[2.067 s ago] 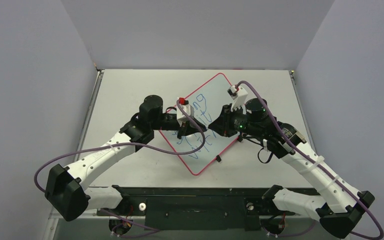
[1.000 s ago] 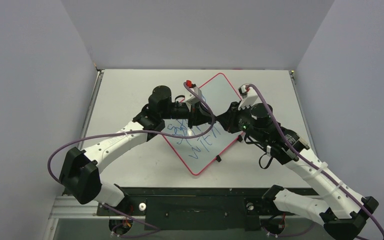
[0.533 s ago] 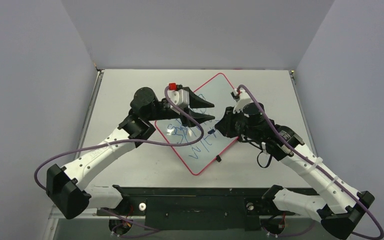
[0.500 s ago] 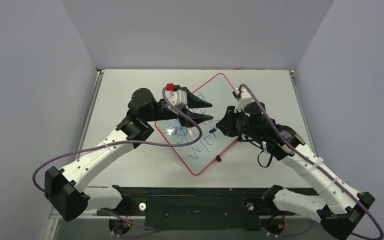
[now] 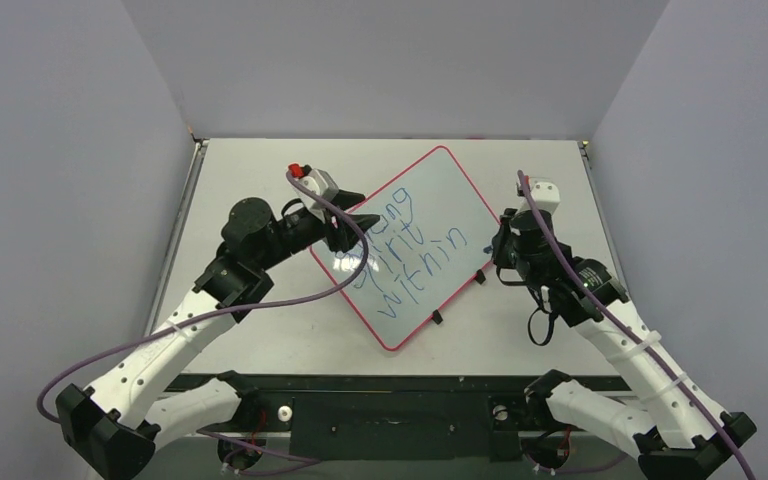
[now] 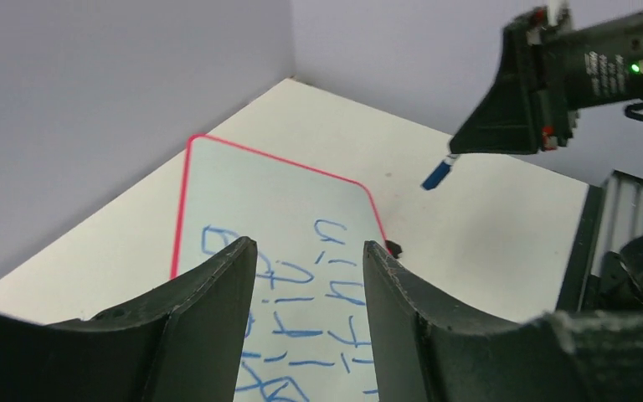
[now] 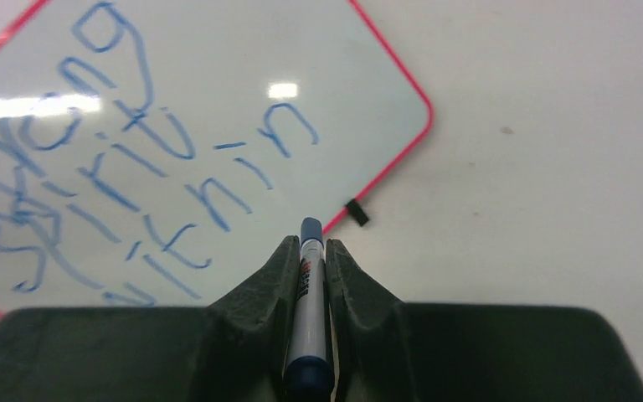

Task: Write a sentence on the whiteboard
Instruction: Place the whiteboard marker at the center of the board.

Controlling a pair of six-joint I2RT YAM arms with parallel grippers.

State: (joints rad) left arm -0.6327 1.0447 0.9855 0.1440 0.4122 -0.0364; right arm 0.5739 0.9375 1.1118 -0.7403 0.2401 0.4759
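Note:
The whiteboard (image 5: pixel 438 180) lies cornerwise on the table, with a red-pink rim. The sentence (image 5: pixel 415 245) runs across it in three blue lines. My left gripper (image 5: pixel 360 228) hovers over the board's left corner, open and empty. In the left wrist view its fingers (image 6: pixel 218 318) frame the sentence (image 6: pixel 310 285) on the whiteboard (image 6: pixel 259 184). My right gripper (image 5: pixel 498 245) is just off the board's right edge, shut on a blue marker (image 7: pixel 310 285) whose capped tip points toward the whiteboard (image 7: pixel 335 75) and the sentence (image 7: pixel 134 159). The right gripper (image 6: pixel 502 126) also shows in the left wrist view.
Small black clips (image 5: pixel 480 277) (image 5: pixel 437 317) sit on the board's lower right rim, and one clip (image 7: pixel 357 212) shows right ahead of the marker. The pale table (image 5: pixel 260 180) is walled on three sides. The arm bases and a black rail (image 5: pixel 390 400) line the near edge.
My left gripper opened and drew back left to the board's edge. My right arm swung right, carrying the marker off the board's edge. Most of the sentence now shows.

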